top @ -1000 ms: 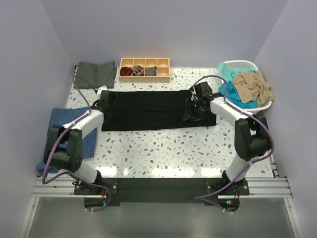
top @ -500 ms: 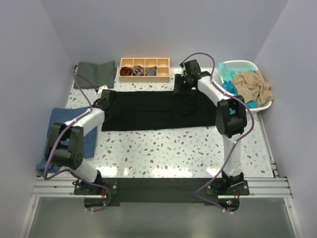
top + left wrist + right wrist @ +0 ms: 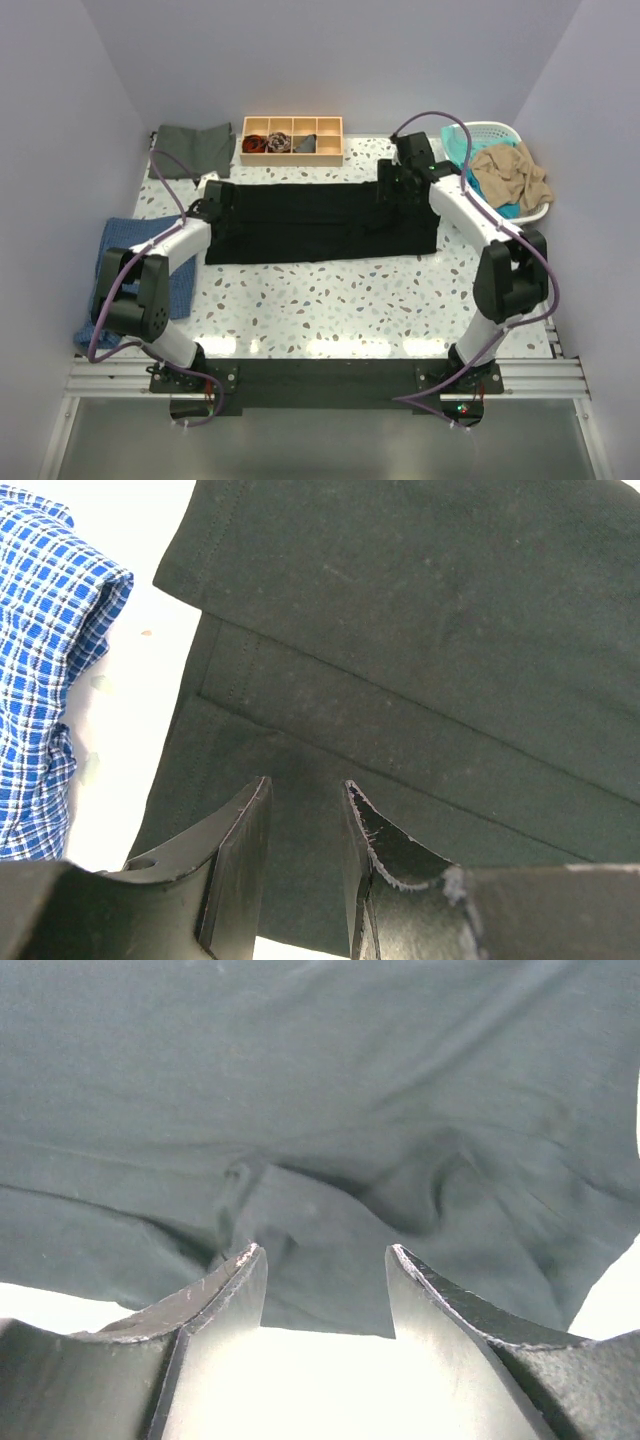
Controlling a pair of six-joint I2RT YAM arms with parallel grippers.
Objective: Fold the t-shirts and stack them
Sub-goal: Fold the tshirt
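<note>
A large black t-shirt (image 3: 300, 225) lies folded into a long strip across the middle of the table. My left gripper (image 3: 213, 203) hovers low over its left end, near the stacked hems (image 3: 300, 700). Its jaws (image 3: 305, 785) are narrowly open with nothing between them. My right gripper (image 3: 390, 190) is over the far right part of the strip. It (image 3: 325, 1250) stands open above a wrinkled edge of the black cloth (image 3: 300, 1080) and holds nothing. A dark grey-green t-shirt (image 3: 190, 148) lies at the back left. Teal (image 3: 462, 180) and tan (image 3: 510, 172) t-shirts sit in a basket.
The white laundry basket (image 3: 482, 129) stands at the back right. A wooden compartment tray (image 3: 292, 138) with small cloth bundles sits at the back centre. A blue checked cloth (image 3: 125, 245) hangs over the table's left edge, close to the left gripper (image 3: 50, 630).
The right arm lifted off the shirt's right end, swung to the far edge, then came back right, its jaws widening. The left arm has stayed still.
</note>
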